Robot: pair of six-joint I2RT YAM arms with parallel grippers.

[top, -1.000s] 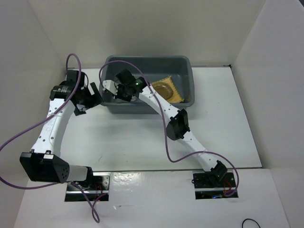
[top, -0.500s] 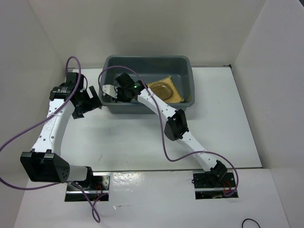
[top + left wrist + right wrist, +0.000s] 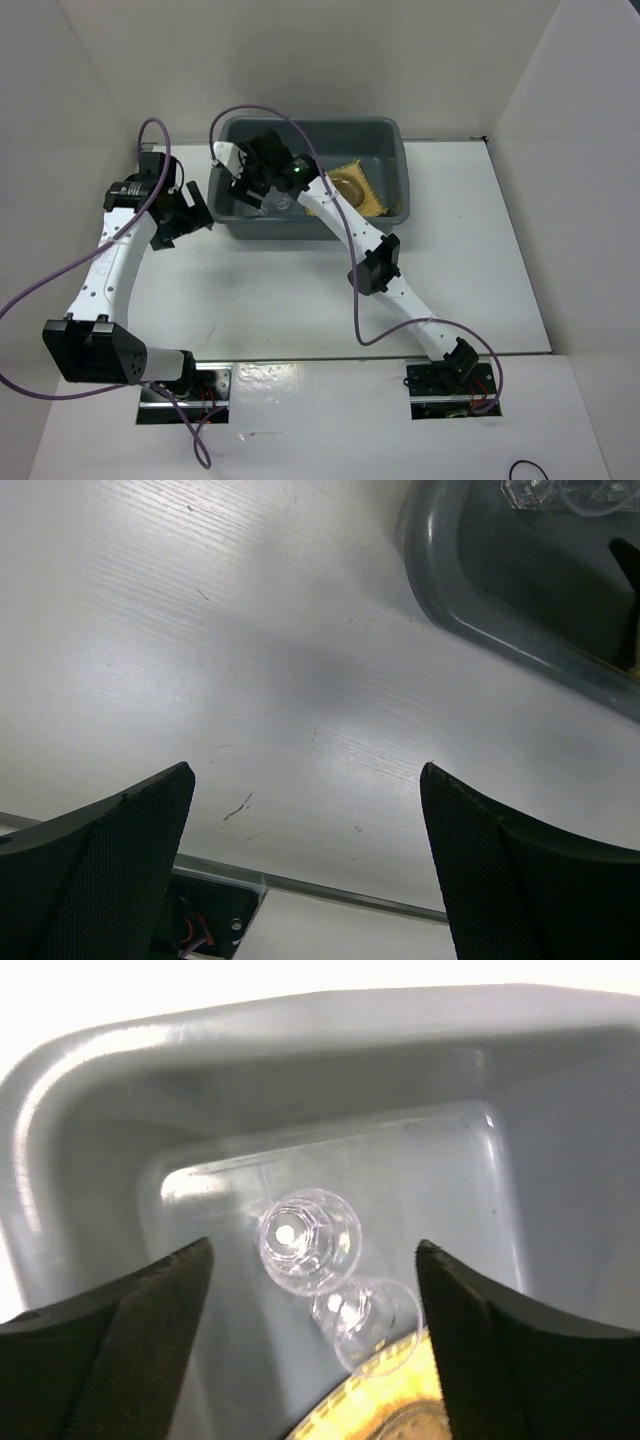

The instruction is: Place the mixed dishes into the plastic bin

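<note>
The grey-blue plastic bin point(image 3: 390, 150) stands at the back of the table. In it lie a yellow woven mat point(image 3: 372, 200) with a round see-through plate point(image 3: 348, 187) on it. Two small clear cups lie on the bin floor: one point(image 3: 308, 1240) right below my right gripper point(image 3: 312, 1250), the other point(image 3: 365, 1325) touching the mat's edge point(image 3: 370, 1410). My right gripper point(image 3: 243, 175) hangs open over the bin's left end, holding nothing. My left gripper point(image 3: 185, 222) is open over bare table left of the bin, its fingers point(image 3: 120, 860) wide apart.
White walls enclose the table on three sides. In the left wrist view the bin's near corner point(image 3: 480, 615) sits at the upper right. Purple cables loop off both arms.
My right gripper has opened. The gripper rose slightly towards the bin's far left. The left arm barely moved.
</note>
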